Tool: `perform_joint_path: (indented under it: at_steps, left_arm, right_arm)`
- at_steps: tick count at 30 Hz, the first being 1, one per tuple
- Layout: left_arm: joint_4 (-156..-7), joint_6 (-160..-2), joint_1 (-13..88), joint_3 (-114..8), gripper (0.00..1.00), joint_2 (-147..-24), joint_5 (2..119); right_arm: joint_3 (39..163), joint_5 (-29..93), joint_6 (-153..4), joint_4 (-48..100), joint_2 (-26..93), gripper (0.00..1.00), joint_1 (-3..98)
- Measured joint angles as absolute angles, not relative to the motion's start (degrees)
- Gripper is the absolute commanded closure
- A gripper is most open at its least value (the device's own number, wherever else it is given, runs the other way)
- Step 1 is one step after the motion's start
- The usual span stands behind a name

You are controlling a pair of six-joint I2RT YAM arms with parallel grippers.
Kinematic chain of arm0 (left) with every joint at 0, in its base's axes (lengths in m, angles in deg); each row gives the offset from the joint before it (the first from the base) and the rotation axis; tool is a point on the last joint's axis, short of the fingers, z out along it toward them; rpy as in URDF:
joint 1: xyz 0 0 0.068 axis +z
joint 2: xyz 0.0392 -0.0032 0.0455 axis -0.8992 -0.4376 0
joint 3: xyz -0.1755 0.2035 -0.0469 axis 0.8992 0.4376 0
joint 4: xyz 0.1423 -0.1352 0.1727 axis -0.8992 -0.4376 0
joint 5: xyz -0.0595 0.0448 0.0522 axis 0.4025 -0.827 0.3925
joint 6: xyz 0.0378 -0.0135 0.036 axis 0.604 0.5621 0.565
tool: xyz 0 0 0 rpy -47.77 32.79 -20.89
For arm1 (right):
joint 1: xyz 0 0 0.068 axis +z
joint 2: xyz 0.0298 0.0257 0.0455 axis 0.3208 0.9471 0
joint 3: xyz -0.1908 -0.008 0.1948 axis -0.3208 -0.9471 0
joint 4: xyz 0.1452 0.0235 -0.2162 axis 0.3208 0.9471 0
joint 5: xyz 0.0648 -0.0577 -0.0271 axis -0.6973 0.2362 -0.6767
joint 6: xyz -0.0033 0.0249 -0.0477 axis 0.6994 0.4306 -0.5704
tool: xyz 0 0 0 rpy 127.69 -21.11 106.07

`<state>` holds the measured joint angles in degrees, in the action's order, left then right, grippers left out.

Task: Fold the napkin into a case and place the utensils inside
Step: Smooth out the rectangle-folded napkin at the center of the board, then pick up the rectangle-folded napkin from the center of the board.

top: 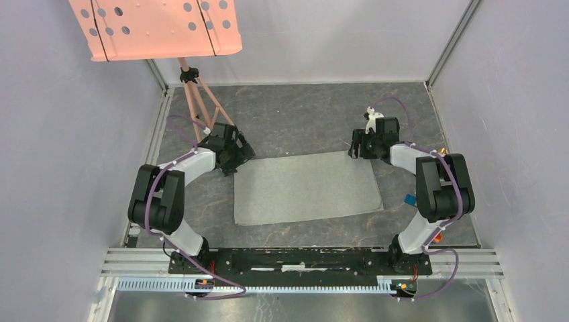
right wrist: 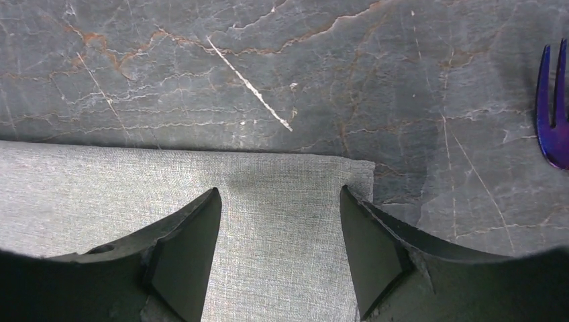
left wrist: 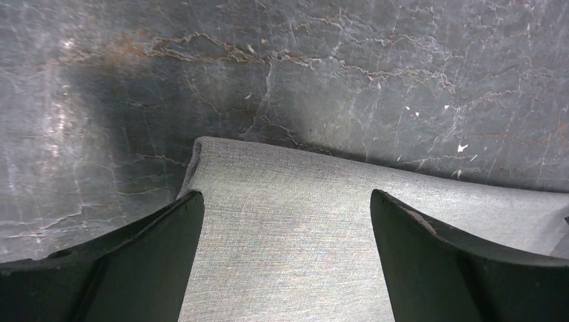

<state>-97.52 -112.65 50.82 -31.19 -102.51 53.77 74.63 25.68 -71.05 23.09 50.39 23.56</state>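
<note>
The napkin (top: 305,188) is lying flat on the table (top: 302,114), its long axis running left to right between the arms. The left gripper (top: 236,157) is hovering wide open over its far left corner. The right gripper (top: 355,149) is standing open over its far right corner, so each arm is nearest its own end. The fork (right wrist: 553,114) is lying near, to the right of that corner.

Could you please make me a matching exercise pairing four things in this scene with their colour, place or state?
Things:
1 napkin
2 fork
3 left hand
4 perforated panel

Descriptions:
A salmon pink, on a stand
B open, over the napkin's far left corner
C grey, spread flat on the table
D purple, lying off the cloth

Pairs: 1-C, 2-D, 3-B, 4-A.
</note>
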Motion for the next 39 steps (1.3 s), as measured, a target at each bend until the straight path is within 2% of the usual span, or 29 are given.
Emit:
perform_joint_path:
  at_steps: [2, 5, 9, 12, 13, 14, 23, 25, 33, 39]
  left_arm:
    - [-98.6, -112.6, 50.9, -31.9, 0.00, -102.5, 53.0]
    - [-100.6, -112.0, 50.8, -32.9, 0.00, -101.9, 52.4]
    - [-103.7, -110.9, 50.2, -33.3, 0.00, -97.6, 53.8]
    - [-105.5, -109.8, 49.0, -34.1, 0.00, -92.3, 56.9]
    - [-105.9, -109.7, 48.6, -34.3, 0.00, -90.8, 57.7]
    - [-106.2, -109.6, 48.1, -34.3, 0.00, -89.1, 58.8]
    - [-110.6, -108.2, 42.4, -33.5, 0.00, -76.1, 65.4]
    - [-111.8, -108.1, 41.4, -32.5, 0.00, -73.6, 66.2]
    - [-115.5, -107.6, 41.1, -31.1, 0.00, -68.1, 67.6]
    - [-116.9, -107.2, 41.1, -31.1, 0.00, -67.1, 67.7]
  right_arm:
    - [76.6, 28.4, -72.4, 27.0, 50.2, 0.24, 24.5]
    - [80.1, 32.3, -73.6, 35.2, 47.9, 0.13, 27.3]
    - [82.6, 34.0, -74.4, 44.7, 42.1, 0.12, 28.5]
    - [83.5, 35.8, -75.4, 51.5, 39.9, 0.16, 28.0]
    - [83.8, 36.6, -75.8, 53.6, 39.8, 0.24, 27.8]
    - [84.2, 37.0, -76.3, 56.0, 40.2, 0.27, 27.4]
    - [88.6, 38.0, -79.5, 68.2, 47.9, 0.34, 22.7]
    - [88.8, 37.7, -80.1, 68.9, 48.4, 0.38, 22.7]
    - [88.9, 36.0, -82.0, 69.5, 51.7, 0.37, 22.8]
    - [87.7, 35.7, -82.4, 68.0, 53.6, 0.44, 23.2]
